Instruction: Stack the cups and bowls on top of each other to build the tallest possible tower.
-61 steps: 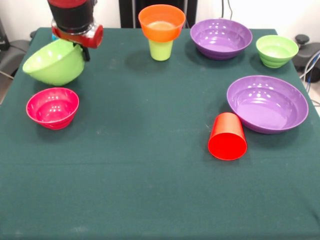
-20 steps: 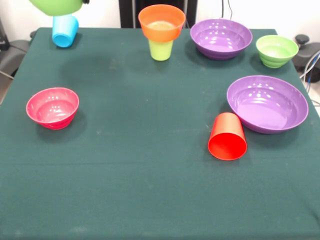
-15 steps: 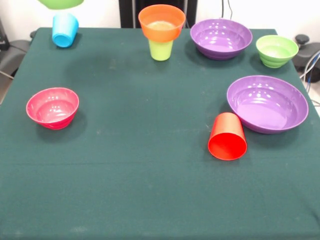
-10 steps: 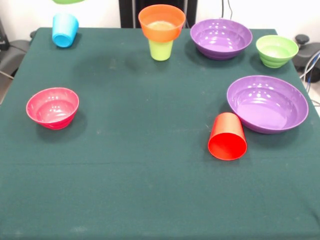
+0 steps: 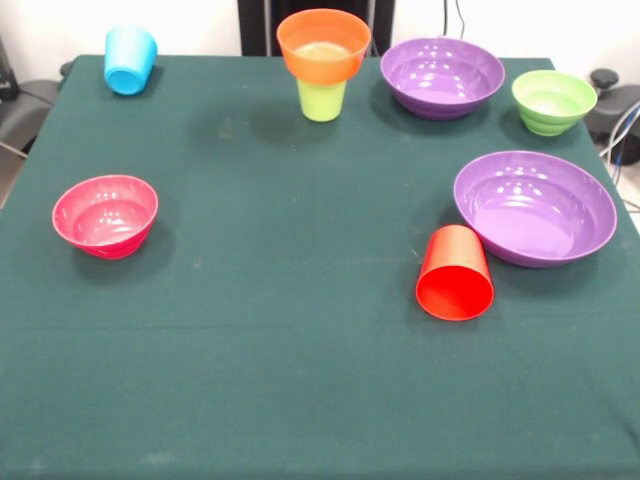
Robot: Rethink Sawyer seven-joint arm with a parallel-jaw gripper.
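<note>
Gripper wasn't in the shot, so you couldn't tell from this view whether it was spread, pressed together or pinching anything. The large lime green bowl wasn't visible either; no saying where it was.

What you had on the table (image 5: 300, 400), working out from the far edge:
- Orange bowl (image 5: 323, 45) sat on an upright lime green cup (image 5: 321, 100), mid far edge. That was the only stack standing, two pieces high.
- Blue cup (image 5: 130, 60) lay on its side at the far left corner, base toward the camera.
- Purple bowl (image 5: 442, 76) upright just right of the stack; small green bowl (image 5: 553, 101) upright at the far right corner.
- Second purple bowl (image 5: 535, 207), the wider one, upright at the right edge.
- Red cup (image 5: 455, 272) on its side, touching or just beside that wide bowl's left rim; couldn't tell which.
- Pink bowl (image 5: 105, 215) upright near the left edge, well apart from everything.

My read: you were between placements, tower barely begun. The orange-on-cup stack looked top-heavy, so anything added there would have needed a centred, straight-down drop. Both loose cups would have needed righting or a side grasp first. The wide purple bowl looked like the better base.
</note>
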